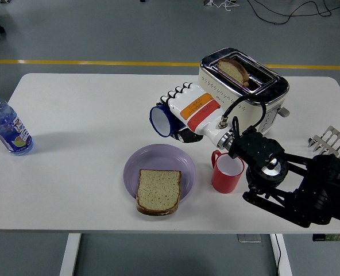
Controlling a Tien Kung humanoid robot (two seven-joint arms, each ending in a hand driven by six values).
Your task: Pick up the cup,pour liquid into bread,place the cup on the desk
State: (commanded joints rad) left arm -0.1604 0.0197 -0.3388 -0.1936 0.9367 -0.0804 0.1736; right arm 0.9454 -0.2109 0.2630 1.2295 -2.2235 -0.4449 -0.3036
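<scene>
Right hand (184, 112) gripping blue cup (161, 120), mouth leftward

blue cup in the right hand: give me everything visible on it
The blue cup is dark blue outside with a pale, whitish inside, glossy like plastic or glazed ceramic. It is tipped on its side, its round mouth facing left toward the camera, held in the air above the table behind the purple plate. The right hand wraps its body, with white fingers over the top. No liquid shows at the mouth. A handle cannot be made out.
</scene>
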